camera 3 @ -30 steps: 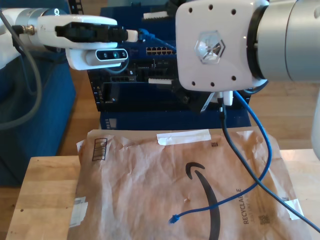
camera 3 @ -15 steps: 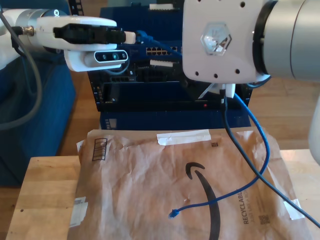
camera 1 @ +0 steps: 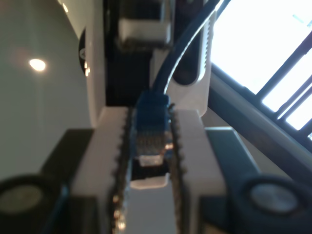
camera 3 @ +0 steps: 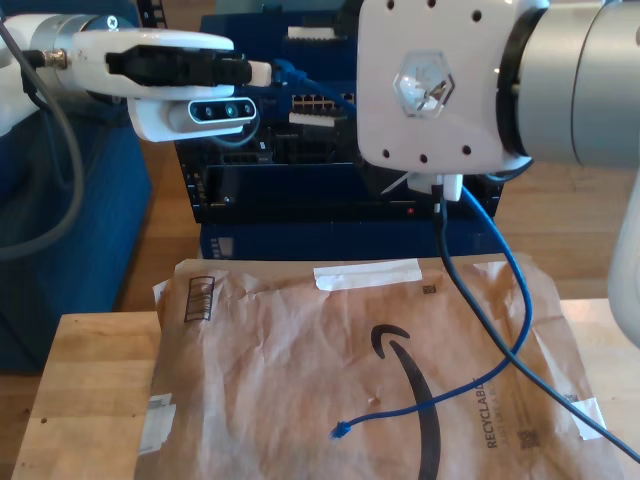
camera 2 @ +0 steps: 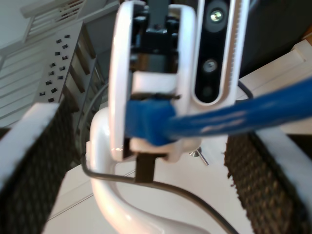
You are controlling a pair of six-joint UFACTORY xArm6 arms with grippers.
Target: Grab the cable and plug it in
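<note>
The blue cable (camera 3: 515,290) has one plug (camera 1: 150,127) clamped between the white toothed fingers of my first gripper (camera 1: 150,131). That gripper (camera 3: 262,72) sits at the upper part of the exterior view's left. From there the cable (camera 2: 229,119) passes between the black pads (camera 2: 34,161) of my second gripper (camera 2: 146,134), which stands open around it. In the exterior view the cable passes behind the big white wrist housing (camera 3: 440,80). It hangs down, loops over the brown paper mailer (camera 3: 290,340), and its free plug (camera 3: 340,431) lies there.
A dark rack holding a network switch with a row of ports (camera 3: 318,102) stands behind the wooden table (camera 3: 90,400). A thicker black robot cable (camera 3: 470,300) drapes from the big arm across the mailer toward the exterior view's right. Blue furniture (camera 3: 70,230) flanks the exterior view's left.
The big white wrist housing has shifted slightly. The hanging loop swung with it and the free plug slid a little left and forward on the mailer.
</note>
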